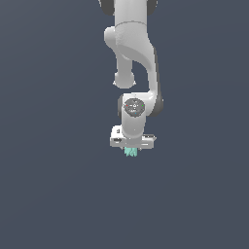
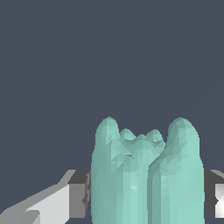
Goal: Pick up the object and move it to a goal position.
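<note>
The object [image 1: 130,152] is a tiny mint-green blocky piece with vertical ridges. In the exterior view it hangs just below my white gripper [image 1: 130,150], near the middle of the picture. In the wrist view the object [image 2: 146,175] fills the lower middle, a teal ridged lump with rounded tops. A white and grey fingertip [image 2: 74,194] presses one side of it and another fingertip [image 2: 216,197] shows at the other side. The gripper is shut on the object. The fingers are mostly hidden behind the hand in the exterior view.
The white arm [image 1: 133,58] comes down from the top of the exterior view. The background is a plain dark blue-grey surface [image 1: 48,194]. No other objects or goal marker show.
</note>
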You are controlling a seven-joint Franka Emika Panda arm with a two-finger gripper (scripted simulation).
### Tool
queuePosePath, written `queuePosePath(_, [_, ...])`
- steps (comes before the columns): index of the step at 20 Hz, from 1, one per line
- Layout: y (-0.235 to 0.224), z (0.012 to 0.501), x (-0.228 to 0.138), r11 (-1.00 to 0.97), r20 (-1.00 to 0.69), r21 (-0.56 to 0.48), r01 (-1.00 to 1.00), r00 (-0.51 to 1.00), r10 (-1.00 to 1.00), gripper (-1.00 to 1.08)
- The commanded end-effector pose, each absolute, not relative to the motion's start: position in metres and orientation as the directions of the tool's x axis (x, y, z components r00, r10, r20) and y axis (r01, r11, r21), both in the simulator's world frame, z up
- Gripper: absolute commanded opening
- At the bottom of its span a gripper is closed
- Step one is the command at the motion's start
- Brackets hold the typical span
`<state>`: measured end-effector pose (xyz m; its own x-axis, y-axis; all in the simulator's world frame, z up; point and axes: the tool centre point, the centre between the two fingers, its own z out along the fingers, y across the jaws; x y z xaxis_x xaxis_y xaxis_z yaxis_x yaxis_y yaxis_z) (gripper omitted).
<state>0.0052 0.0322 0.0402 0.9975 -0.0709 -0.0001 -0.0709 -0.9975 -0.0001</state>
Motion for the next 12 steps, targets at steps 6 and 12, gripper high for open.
queuePosePath(6, [0.0319, 0.0396, 0.0053, -0.997, 0.0, 0.0, -0.071, 0.997, -0.071, -1.0])
queuePosePath(12, [0.0287, 0.0427, 0.002, -0.998, 0.001, 0.0, -0.071, 0.998, -0.071, -1.0])
